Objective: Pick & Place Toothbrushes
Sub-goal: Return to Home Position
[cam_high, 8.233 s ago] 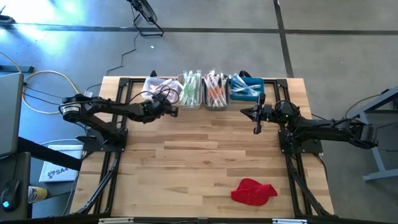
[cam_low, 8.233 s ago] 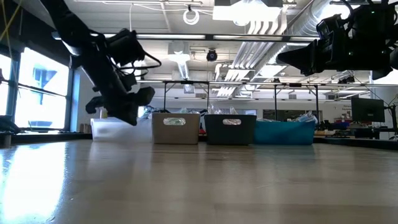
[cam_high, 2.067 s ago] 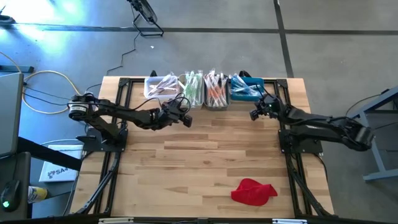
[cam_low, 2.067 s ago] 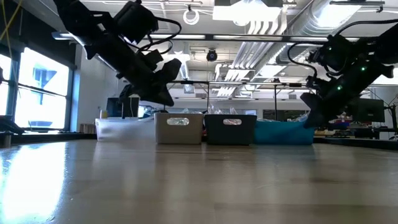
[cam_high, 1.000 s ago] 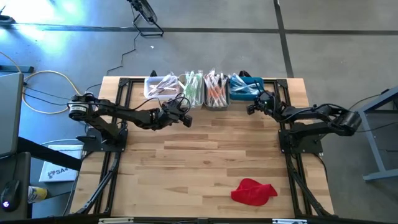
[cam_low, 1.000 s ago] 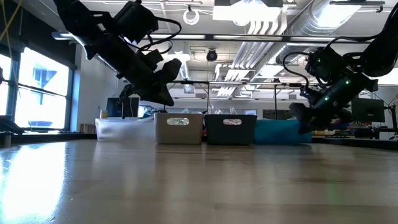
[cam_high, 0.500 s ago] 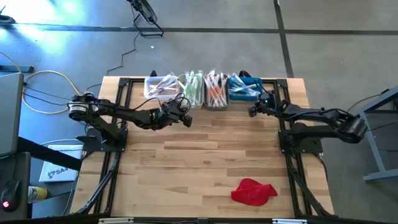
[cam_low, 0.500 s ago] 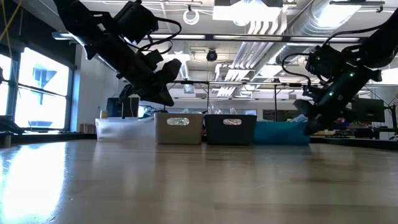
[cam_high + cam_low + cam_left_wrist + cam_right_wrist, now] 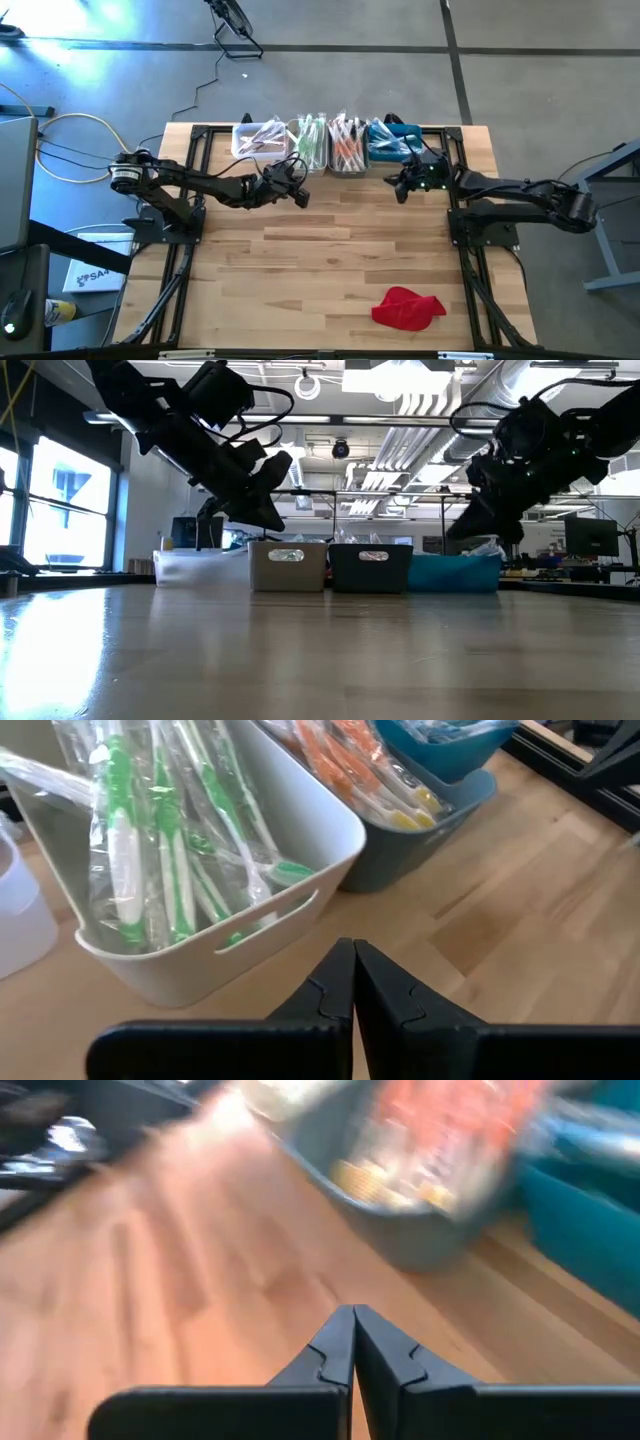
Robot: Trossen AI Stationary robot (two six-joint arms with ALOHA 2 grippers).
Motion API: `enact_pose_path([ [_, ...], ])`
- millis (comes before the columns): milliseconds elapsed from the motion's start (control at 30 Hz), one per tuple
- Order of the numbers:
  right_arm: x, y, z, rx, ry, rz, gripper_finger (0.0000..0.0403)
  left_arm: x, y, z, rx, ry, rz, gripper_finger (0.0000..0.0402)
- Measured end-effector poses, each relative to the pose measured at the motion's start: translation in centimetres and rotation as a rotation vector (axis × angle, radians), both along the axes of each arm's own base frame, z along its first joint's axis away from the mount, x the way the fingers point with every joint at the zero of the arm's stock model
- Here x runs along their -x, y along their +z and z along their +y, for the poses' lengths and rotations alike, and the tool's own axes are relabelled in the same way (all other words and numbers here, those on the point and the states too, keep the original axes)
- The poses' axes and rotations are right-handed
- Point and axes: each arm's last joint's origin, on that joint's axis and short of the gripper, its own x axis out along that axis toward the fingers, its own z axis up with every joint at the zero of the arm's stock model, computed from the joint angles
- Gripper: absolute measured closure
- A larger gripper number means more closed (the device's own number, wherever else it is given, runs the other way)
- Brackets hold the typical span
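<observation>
Though seemingly done with sorting, shows toothbrushes (image 9: 120, 870) grouped by colour in bins (image 9: 250, 935) along worktop's (image 9: 330, 250) far edge, left gripper (image 9: 302, 197) and right gripper (image 9: 397, 187) near them, both pinched closed on nothing, presumably for withdrawal home.

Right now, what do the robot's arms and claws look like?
Both are dark, thin and jointed. The left arm has a pale ring at its base and black cables looping near its wrist; the right arm is black too. The left claw and right claw match: two black pointed fingers with notched inner edges, on a black bar.
</observation>
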Motion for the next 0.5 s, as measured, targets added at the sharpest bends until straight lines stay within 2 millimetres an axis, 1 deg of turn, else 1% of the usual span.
enact_pose_path([
  [133, -1.1, 1.1, 0.9, 0.083, 0.106, -0.105, 0.0401, 0.0, 0.0, 0.0, -0.006, -0.013, 0.001, 0.0402],
  [267, -2.0, 1.9, 1.8, 0.167, 0.182, -0.174, 0.0401, 0.0, 0.1, 0.0, -0.008, -0.009, 0.000, 0.0402],
  [333, -2.2, 2.2, 2.2, 0.203, 0.174, -0.196, 0.0401, 0.0, 0.0, 0.0, -0.008, -0.008, 0.003, 0.0401],
  [500, -2.5, 2.5, 2.4, 0.267, 0.058, -0.187, 0.0401, 0.1, -0.2, 0.0, -0.029, -0.022, 0.051, 0.0402],
])
